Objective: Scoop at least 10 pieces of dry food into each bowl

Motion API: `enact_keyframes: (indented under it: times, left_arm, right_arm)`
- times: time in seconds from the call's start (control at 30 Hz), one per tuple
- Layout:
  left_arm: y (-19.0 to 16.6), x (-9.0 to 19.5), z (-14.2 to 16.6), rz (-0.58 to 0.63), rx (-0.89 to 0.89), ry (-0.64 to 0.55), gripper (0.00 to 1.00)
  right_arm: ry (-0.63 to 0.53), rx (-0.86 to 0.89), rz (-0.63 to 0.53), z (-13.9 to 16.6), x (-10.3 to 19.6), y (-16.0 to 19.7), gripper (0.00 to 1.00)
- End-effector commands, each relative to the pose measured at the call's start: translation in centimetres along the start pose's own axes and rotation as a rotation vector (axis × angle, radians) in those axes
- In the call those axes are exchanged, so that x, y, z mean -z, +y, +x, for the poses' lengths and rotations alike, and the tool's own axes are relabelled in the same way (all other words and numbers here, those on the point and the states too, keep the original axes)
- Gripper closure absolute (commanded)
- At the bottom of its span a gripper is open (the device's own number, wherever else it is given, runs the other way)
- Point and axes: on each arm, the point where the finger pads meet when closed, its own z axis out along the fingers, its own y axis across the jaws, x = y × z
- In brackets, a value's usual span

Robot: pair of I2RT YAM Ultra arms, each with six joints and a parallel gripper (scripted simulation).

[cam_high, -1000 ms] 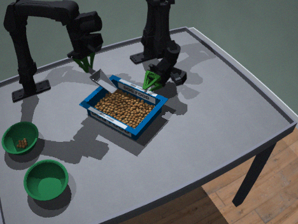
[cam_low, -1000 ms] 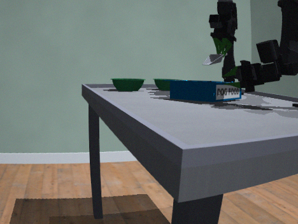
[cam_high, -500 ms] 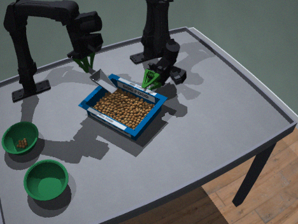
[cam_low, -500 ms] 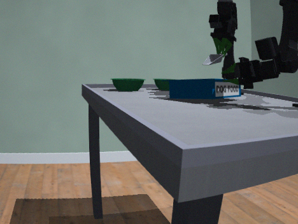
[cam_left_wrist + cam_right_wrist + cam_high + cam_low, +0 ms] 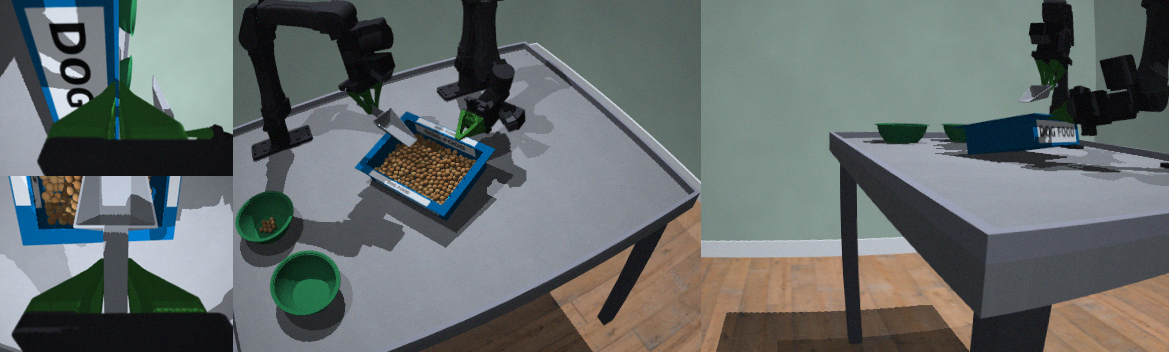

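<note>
Right end effector: my right end effector (image 5: 372,111) (image 5: 1049,85) (image 5: 189,134) (image 5: 116,264) is clamped on the scoop's handle.
Scoop: the scoop (image 5: 395,127) (image 5: 1035,93) (image 5: 161,96) (image 5: 116,209) hangs tilted above the box's edge, bare inside where I can see.
Left end effector: my left end effector (image 5: 460,136) (image 5: 1063,112) (image 5: 117,88) is narrow, pinching the labelled wall of the box.
Box: the blue box (image 5: 468,177) (image 5: 1001,135) (image 5: 112,59) (image 5: 39,236) sits tilted, labelled end up off the counter (image 5: 543,215) (image 5: 1001,195) (image 5: 12,102) (image 5: 201,254).
Food: brown pieces (image 5: 425,167) (image 5: 55,196) spread across the box.
Far bowl: the far bowl (image 5: 277,204) (image 5: 955,132) (image 5: 126,72) carries a small cluster.
Near bowl: the near bowl (image 5: 308,292) (image 5: 902,133) (image 5: 127,16) shows bare green.
</note>
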Motion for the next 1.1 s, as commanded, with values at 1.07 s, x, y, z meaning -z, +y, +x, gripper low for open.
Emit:
enact_keyframes:
  times: [1.07]
  left_arm:
    - [-3.0,-0.7,-0.5,-0.001,-0.085,-0.006,1.0]
  right_arm:
    - [-0.084,-0.02,-0.014,-1.4,1.5,-0.1,1.0]
